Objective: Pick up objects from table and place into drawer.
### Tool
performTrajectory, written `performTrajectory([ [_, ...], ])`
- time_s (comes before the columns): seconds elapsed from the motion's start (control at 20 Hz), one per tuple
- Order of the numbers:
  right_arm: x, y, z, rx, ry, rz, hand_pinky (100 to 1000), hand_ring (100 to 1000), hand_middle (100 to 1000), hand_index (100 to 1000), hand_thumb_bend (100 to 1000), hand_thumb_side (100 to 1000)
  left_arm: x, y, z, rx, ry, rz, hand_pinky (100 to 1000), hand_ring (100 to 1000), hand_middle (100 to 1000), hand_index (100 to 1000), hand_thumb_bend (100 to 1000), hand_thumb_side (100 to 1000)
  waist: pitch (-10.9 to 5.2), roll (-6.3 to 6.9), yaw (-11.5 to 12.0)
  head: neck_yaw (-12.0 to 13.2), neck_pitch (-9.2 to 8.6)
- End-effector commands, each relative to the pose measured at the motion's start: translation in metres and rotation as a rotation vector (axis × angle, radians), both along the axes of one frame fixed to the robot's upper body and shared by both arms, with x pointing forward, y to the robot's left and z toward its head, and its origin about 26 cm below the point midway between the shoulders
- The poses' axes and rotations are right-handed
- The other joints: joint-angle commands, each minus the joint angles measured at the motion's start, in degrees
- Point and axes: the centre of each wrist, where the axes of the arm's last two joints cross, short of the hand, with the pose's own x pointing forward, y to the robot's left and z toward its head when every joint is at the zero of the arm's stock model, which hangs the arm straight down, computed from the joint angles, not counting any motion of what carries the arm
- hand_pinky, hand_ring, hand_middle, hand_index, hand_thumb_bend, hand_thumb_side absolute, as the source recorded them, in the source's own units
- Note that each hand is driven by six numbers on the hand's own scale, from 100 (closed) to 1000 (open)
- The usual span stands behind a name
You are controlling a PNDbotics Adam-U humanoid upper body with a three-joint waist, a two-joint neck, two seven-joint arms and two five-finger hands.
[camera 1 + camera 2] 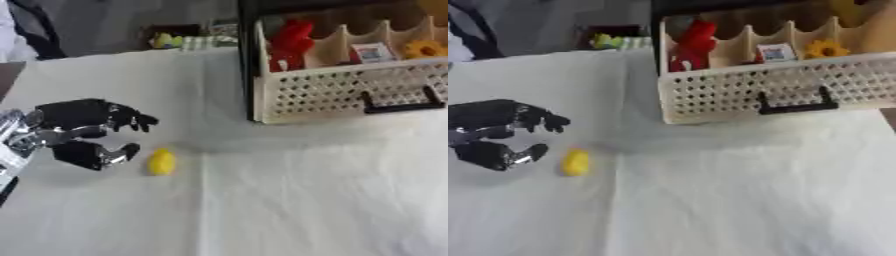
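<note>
A small yellow object lies on the white tablecloth, left of centre. My left hand hovers just to its left, open, with fingers spread above and thumb below, a short gap away from the object. The cream perforated drawer stands pulled out at the upper right, with a black handle. Its compartments hold a red object, a small labelled item and a yellow-orange flower-like object. My right hand shows in neither view.
The white cloth-covered table spreads out in front of the drawer. A dark frame surrounds the drawer. Beyond the table's far edge sit small yellow and green items.
</note>
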Motion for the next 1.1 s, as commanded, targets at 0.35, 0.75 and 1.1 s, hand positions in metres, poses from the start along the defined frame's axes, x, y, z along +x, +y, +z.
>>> performTrajectory([
  [0.35,-0.006,-0.001,0.009,0.000,-0.027,-0.002,472,602,207,506,124,1000,-0.001,-0.001,0.006,0.140,-0.012,-0.056,569,748,758,1000,128,1000,-1.11,-0.31,0.1,0.2,-0.68],
  [0.75,-0.006,-0.001,0.009,0.007,-0.024,-0.003,472,600,205,503,120,1000,-0.002,-0.005,0.002,0.201,-0.038,-0.063,596,771,798,1000,220,1000,-1.15,-0.31,0.1,0.3,-0.48],
  [1.1,-0.005,0.000,0.008,0.010,-0.017,0.000,471,597,202,500,116,1000,-0.003,-0.012,-0.001,0.251,-0.088,-0.092,625,800,842,1000,289,1000,-1.12,-0.25,0.0,0.3,-0.46],
])
